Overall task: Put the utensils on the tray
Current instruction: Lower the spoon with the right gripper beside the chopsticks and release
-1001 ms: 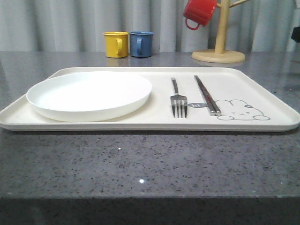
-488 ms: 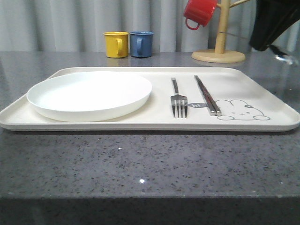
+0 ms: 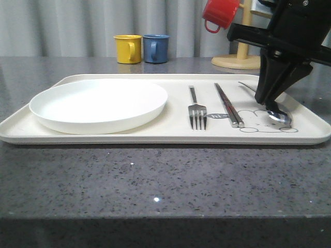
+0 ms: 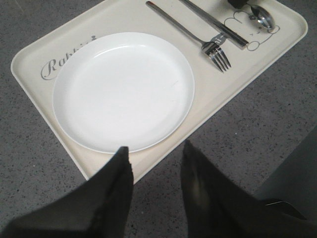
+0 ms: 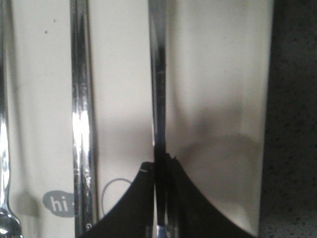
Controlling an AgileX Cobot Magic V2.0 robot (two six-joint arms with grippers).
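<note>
Though pinched by the right hand (image 3: pixel 270 101), shiny slim spoon (image 3: pixel 278 115).

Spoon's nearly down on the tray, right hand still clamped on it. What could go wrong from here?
1. The right hand grips the spoon by its thin handle; an uneven release could make it roll or pivot toward the chopsticks lying close beside it.
2. The spoon bowl sits near the tray front-right corner, over the rabbit drawing; a nudge on retreat might push it against the low rim.
3. The fork looks safely apart.
</note>
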